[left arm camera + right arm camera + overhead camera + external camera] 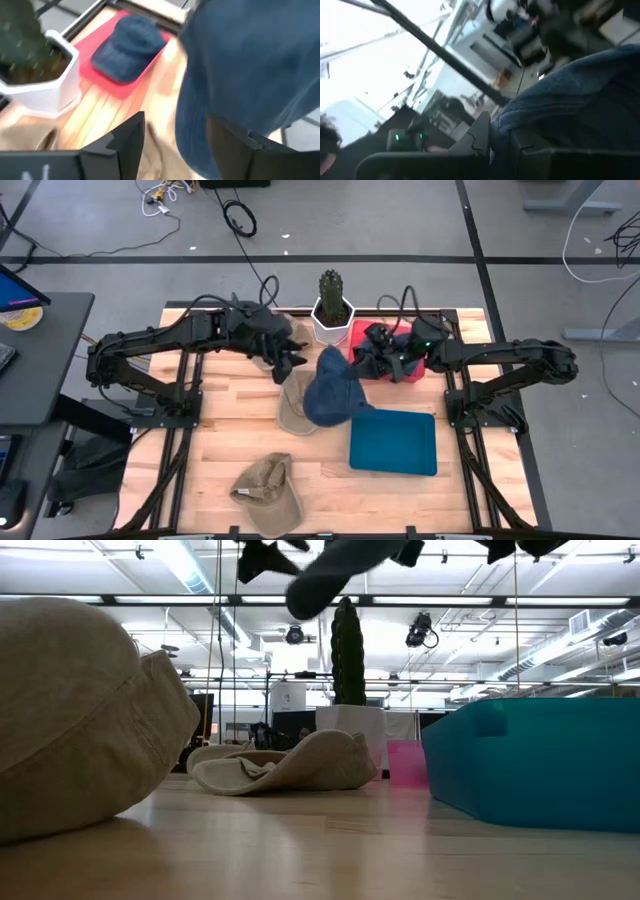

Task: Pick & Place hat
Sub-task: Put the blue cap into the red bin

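Observation:
A dark blue hat [334,390] hangs above the table's middle, high in the low view [330,575]. My right gripper [368,362] is shut on it. My left gripper [292,360] is open just left of the hat, which fills the space past one finger in the left wrist view [250,65]; whether they touch, I cannot tell. Under the blue hat a beige hat [293,402] lies on the table by its brim and crown. A second blue cap [131,47] lies on a red tray [150,75]. Another beige hat [268,492] sits by the near edge. My right gripper pinches the blue hat's cloth [530,117] between its two fingers, coming from the table's right side at the hat's far right edge [352,372]. The hat is lifted clear and hangs below the fingers, over the beige hat.
A cactus in a white pot [332,310] stands at the far edge between the arms. A teal bin [393,442] sits right of centre, near the hanging hat. Bare wood shows between the near beige hat and the bin.

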